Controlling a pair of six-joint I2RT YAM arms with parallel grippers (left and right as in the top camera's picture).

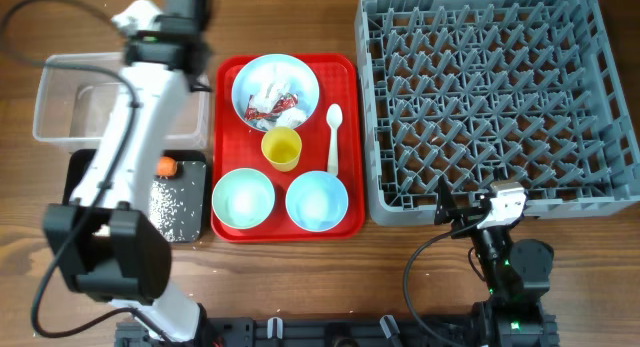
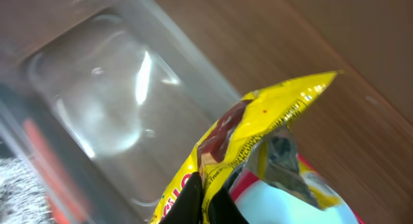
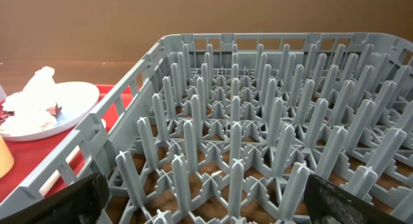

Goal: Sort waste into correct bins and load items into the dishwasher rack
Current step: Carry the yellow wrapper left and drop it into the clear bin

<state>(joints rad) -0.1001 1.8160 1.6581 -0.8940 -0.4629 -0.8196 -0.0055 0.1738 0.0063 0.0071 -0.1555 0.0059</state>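
Observation:
My left gripper (image 2: 205,185) is shut on a yellow scrap (image 2: 258,133), a crinkled yellow wrapper, held above the clear tub (image 2: 97,88). From overhead the left arm (image 1: 172,27) reaches over the clear tub's (image 1: 60,97) right end. The black tray (image 1: 185,212) holds rice grains (image 1: 165,202) and a carrot (image 1: 167,167). The plate (image 1: 275,87) carries red-white wrappers (image 1: 268,109) and tissue (image 1: 290,117). The yellow cup (image 1: 282,147), the spoon (image 1: 333,137) and two bowls (image 1: 243,199) (image 1: 317,200) sit on the red tray. My right gripper (image 3: 216,204) is open and empty at the rack's (image 3: 258,121) near edge.
The red serving tray (image 1: 345,72) lies between the bins and the grey rack (image 1: 500,97). The right arm's base (image 1: 510,267) stands in front of the rack. The right wrist view shows the plate (image 3: 71,101) with tissue (image 3: 32,95) left of the rack.

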